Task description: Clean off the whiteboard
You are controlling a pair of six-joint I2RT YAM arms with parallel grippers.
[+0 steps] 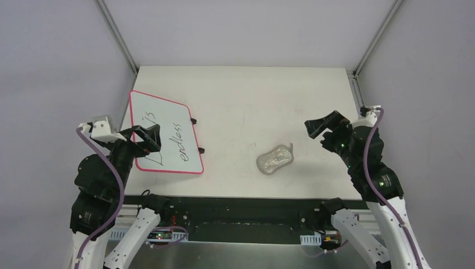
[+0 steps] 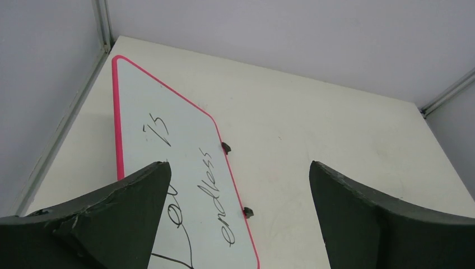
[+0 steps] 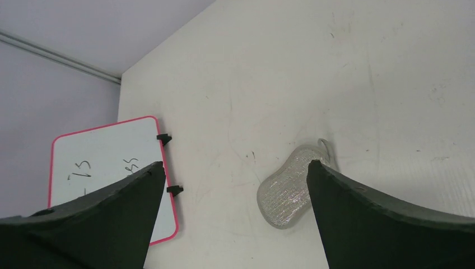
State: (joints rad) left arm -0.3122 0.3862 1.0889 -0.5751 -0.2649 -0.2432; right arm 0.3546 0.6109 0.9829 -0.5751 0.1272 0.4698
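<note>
The whiteboard (image 1: 163,132) lies flat at the table's left. It has a red-pink frame, two black tabs on its right edge and black handwriting. It also shows in the left wrist view (image 2: 168,140) and the right wrist view (image 3: 106,151). A grey peanut-shaped pad (image 1: 275,159) lies near the table's middle, and shows in the right wrist view (image 3: 287,190). My left gripper (image 1: 147,140) is open and empty above the board's near left part. My right gripper (image 1: 320,131) is open and empty, raised to the right of the pad.
The white table (image 1: 246,101) is bounded by grey walls on three sides, with metal posts at the back corners (image 1: 133,68). The board's near edge lies close to the table's front edge (image 1: 246,194).
</note>
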